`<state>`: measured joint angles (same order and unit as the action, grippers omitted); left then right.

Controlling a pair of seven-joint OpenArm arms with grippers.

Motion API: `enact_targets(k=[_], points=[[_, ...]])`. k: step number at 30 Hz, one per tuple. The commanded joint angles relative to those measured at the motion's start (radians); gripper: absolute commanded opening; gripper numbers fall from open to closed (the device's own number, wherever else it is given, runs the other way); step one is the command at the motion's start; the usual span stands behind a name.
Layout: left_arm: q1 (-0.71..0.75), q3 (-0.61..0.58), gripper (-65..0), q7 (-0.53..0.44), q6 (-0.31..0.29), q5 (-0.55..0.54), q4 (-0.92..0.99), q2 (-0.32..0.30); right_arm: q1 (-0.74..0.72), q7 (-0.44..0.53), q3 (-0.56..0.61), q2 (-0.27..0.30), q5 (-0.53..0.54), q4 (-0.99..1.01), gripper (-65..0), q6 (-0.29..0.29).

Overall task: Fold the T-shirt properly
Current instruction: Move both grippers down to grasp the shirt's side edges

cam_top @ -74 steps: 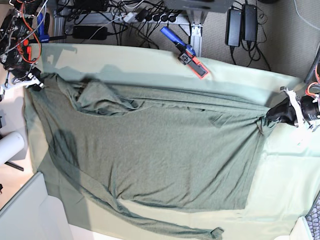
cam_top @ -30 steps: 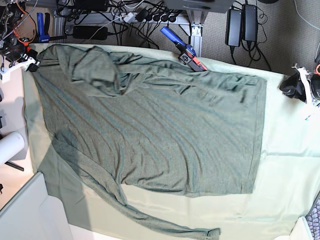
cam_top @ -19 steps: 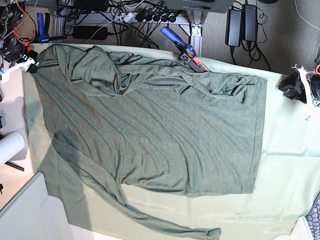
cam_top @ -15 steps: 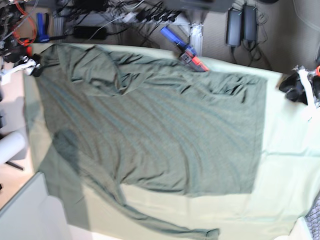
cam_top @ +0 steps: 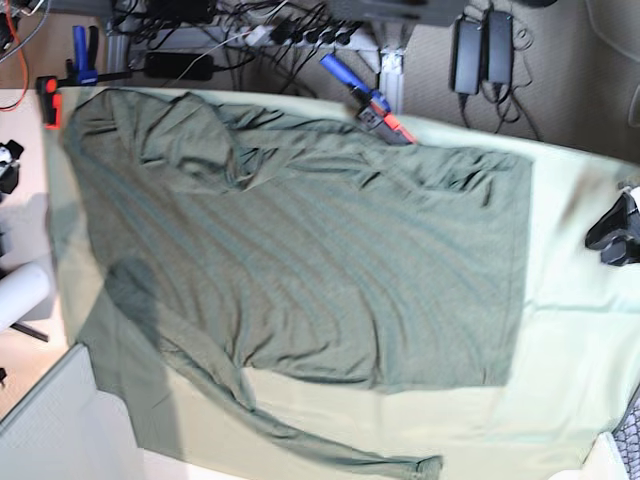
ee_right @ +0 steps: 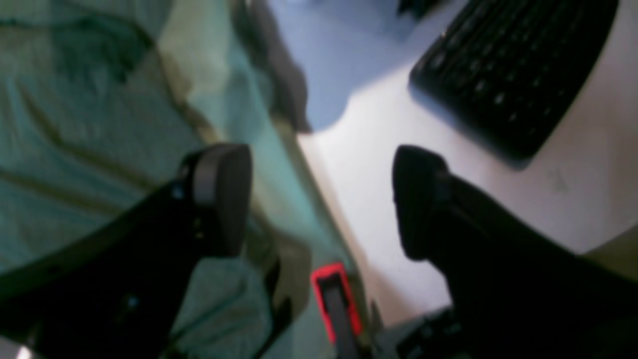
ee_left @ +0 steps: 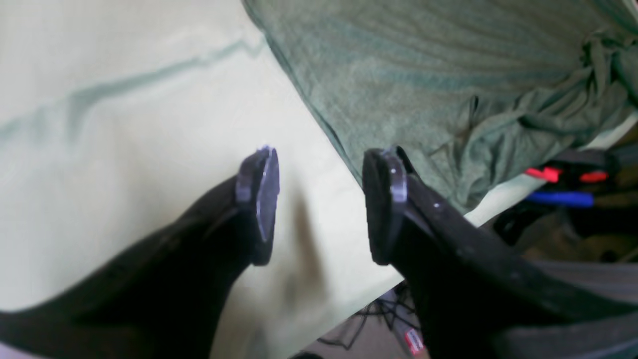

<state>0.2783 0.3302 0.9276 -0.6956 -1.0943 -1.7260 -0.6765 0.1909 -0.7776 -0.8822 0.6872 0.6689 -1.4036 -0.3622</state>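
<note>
- The T-shirt (cam_top: 300,250) lies spread over the sheet-covered counter (cam_top: 570,330), filling the base view's centre and left, clear of both jaws.
- Left gripper (ee_left: 319,209): jaws spread, empty, over bare sheet beside the shirt's hem.
- Right gripper (ee_right: 319,199): jaws spread, empty, past the shirt's edge near a keyboard (ee_right: 508,70).

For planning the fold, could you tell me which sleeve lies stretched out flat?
The sleeve along the table sheet's near edge; the other sleeve lies bunched on the T-shirt.
</note>
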Motion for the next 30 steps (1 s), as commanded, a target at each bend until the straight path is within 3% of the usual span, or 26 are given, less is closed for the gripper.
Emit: enact_targets(k=[1, 5, 13, 23, 30], points=[[-0.010, 0.011, -34.7, -0.018, -0.003, -0.023, -0.036, -0.021, -0.037, 0.026, -0.006, 0.032, 0.012, -0.010, -21.4, 0.007], [-0.010, 0.010, -34.7, -0.020, -0.003, -0.019, -0.116, -0.021, -0.173, 0.058, 0.056, 0.030, -0.006, 0.044, -21.4, 0.012], [-0.010, -0.049, -34.7, -0.072, -0.003, 0.097, -0.159, -0.021, -0.511, 0.199, 0.298, 0.019, -0.109, 0.248, -21.4, 0.058], [-0.010, -0.233, -34.7, -0.101, -0.003, 0.188, -0.159, -0.021, -0.869, 0.425, 0.620, -0.126, -0.389, 0.702, -21.4, 0.089], [-0.010, -0.238, -34.7, -0.118, -0.003, 0.211, -0.156, -0.021, -0.907, 0.564, 0.853, -0.198, -0.533, 0.900, -21.4, 0.097]])
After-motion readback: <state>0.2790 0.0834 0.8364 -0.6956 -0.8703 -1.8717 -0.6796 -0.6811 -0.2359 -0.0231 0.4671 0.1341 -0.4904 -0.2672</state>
